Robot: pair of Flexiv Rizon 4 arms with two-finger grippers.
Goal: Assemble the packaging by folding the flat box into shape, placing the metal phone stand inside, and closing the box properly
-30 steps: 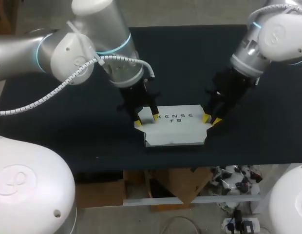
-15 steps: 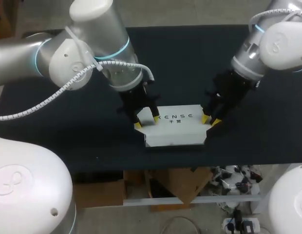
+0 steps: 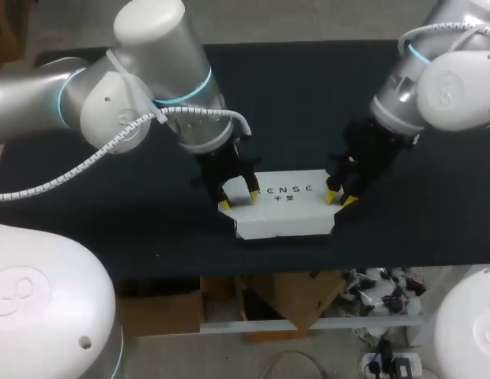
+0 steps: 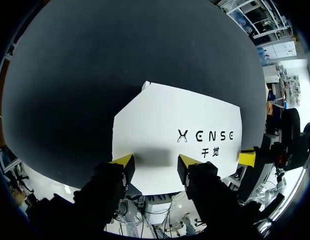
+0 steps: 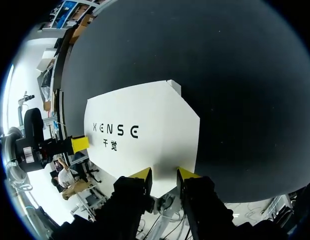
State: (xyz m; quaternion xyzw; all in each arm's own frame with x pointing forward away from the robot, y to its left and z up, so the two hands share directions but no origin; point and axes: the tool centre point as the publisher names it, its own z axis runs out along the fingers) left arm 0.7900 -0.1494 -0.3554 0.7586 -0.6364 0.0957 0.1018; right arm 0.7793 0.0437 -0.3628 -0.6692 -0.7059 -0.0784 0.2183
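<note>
While it lies flat on the black table (image 3: pixel 308 95), the white cardboard box with black lettering (image 3: pixel 284 207) is met at each short end by a gripper.

The box's long axis is set left to right, roughly parallel to the table's near edge, and its lettering is turned to read upright from the robot's side. The left gripper (image 3: pixel 238 197) is placed at the left end with its fingers held fairly wide: one yellow tip is seen at the box's corner, the other over the white panel. The right gripper (image 3: pixel 338 198) is placed at the right end, its fingers parted only narrowly, with the box's edge seen in the gap. The box is kept close to the near table edge. Open dark surface is left beyond it and to both sides.
</note>
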